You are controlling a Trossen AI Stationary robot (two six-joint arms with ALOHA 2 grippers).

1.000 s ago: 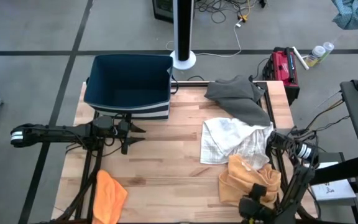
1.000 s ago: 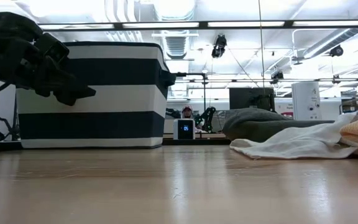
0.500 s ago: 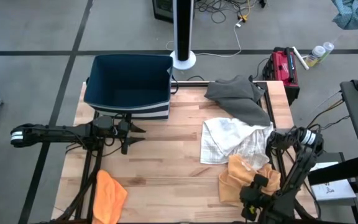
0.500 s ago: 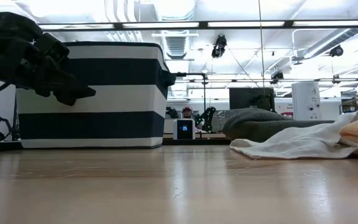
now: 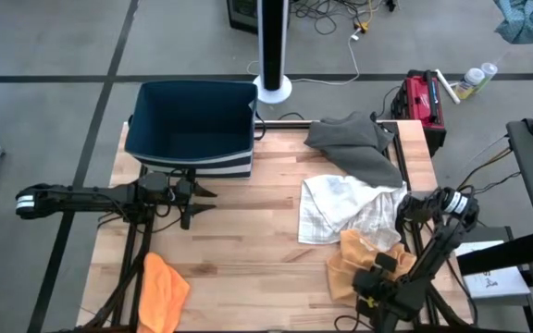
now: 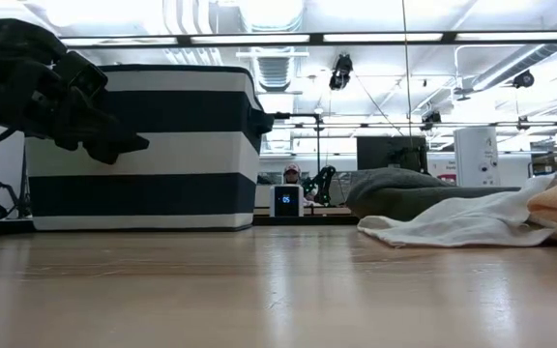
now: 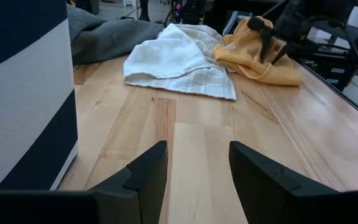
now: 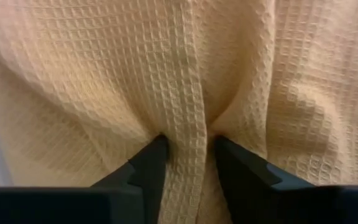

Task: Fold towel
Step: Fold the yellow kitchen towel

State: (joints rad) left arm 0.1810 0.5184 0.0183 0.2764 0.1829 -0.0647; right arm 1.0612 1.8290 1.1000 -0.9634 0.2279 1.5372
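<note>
Table [image 5: 248, 250]: pale wood planks | Striped bin [image 5: 191, 125] at far left corner | Yellow towel [image 5: 364, 264] near right front edge, beside white cloth [image 5: 340, 208] and grey cloth [image 5: 354, 143] | Right gripper [image 8: 188, 152] pinching yellow towel fold | Left gripper [image 7: 194, 177] spread, hovering by bin | Room: grey floor, ceiling lights [image 6: 385, 37]

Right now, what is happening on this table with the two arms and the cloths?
The right end effector is pinching a ridge of the yellow waffle-weave towel at the table's near right corner, its fingers pressed on either side of the fold. A white checked cloth and a grey towel lie beyond it, still crumpled. The left end effector waits open over the wooden table, beside the navy and white striped fabric bin. An orange cloth lies at the near left.
</note>
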